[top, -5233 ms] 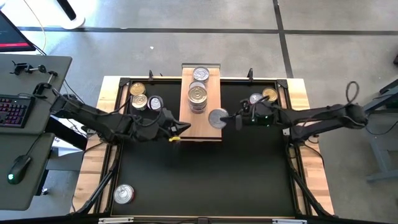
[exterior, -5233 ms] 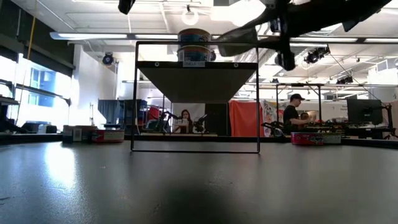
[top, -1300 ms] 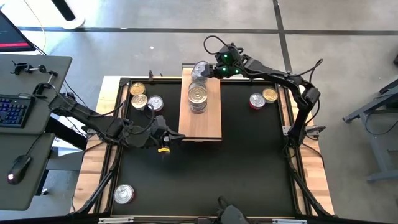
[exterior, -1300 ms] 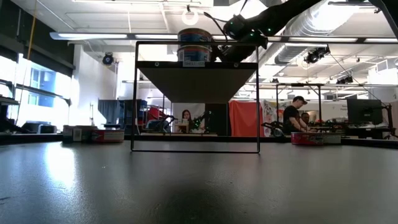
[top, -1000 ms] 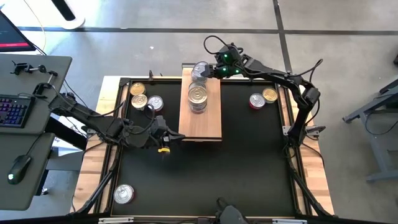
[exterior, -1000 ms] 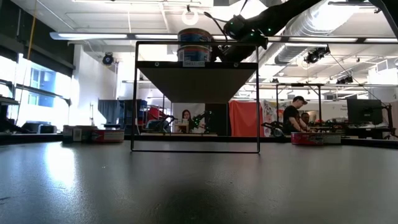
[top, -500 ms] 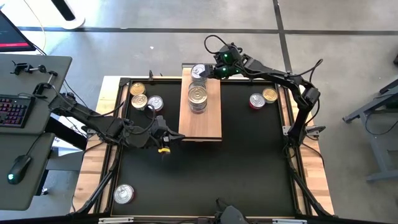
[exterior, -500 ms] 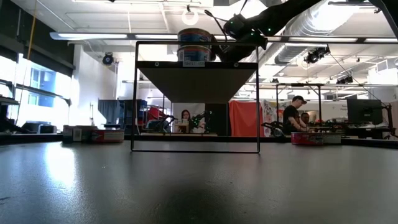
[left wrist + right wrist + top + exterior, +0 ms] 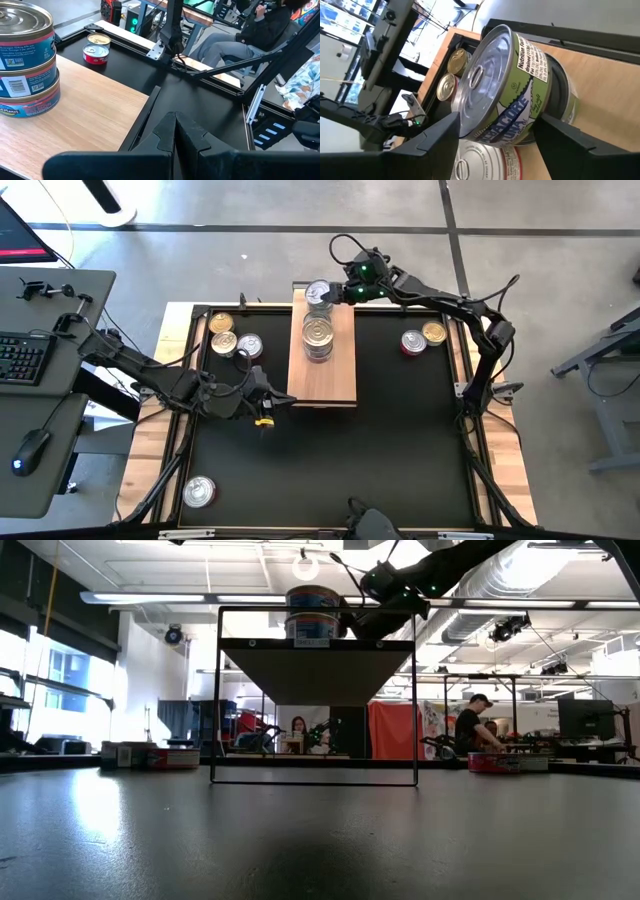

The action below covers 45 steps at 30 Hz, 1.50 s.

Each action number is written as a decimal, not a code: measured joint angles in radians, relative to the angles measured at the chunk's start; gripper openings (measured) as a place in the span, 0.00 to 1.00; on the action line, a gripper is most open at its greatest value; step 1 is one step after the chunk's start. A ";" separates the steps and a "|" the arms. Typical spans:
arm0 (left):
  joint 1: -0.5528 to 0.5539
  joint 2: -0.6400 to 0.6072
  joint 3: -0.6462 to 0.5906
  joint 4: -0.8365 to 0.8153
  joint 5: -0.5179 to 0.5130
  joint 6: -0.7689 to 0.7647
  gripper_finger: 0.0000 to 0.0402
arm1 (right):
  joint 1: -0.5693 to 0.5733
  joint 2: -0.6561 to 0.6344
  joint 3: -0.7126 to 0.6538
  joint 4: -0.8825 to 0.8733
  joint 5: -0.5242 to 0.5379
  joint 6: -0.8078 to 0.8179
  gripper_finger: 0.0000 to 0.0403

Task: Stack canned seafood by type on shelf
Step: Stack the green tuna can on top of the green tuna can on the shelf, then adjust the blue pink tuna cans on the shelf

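My right gripper (image 9: 331, 293) reaches over the far end of the light-wood shelf (image 9: 322, 378), fingers (image 9: 437, 135) spread on either side of a green-labelled tin (image 9: 506, 82) with a silver pull-tab lid. The tin sits tilted on top of another can (whether I am squeezing it or only bracketing it, I cannot tell). Nearer on the plank stands a three-high stack of tins (image 9: 25, 57). My left gripper (image 9: 279, 401) waits above shelf level by the shelf's near left corner, its fingers (image 9: 185, 131) pressed together. Loose tins (image 9: 230, 335) lie on the black mat (image 9: 400, 440).
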 joint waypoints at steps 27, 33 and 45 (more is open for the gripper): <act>-0.001 0.000 0.000 -0.031 0.000 -0.008 0.00 | -0.046 -0.001 0.000 -0.086 0.045 -0.086 0.76; -0.001 0.000 0.000 -0.031 0.000 -0.018 0.00 | -0.094 -0.012 0.000 -0.137 0.019 -0.127 0.76; 0.000 0.000 0.000 -0.051 0.000 -0.018 0.00 | -0.175 -0.058 0.000 -0.152 0.030 -0.210 0.76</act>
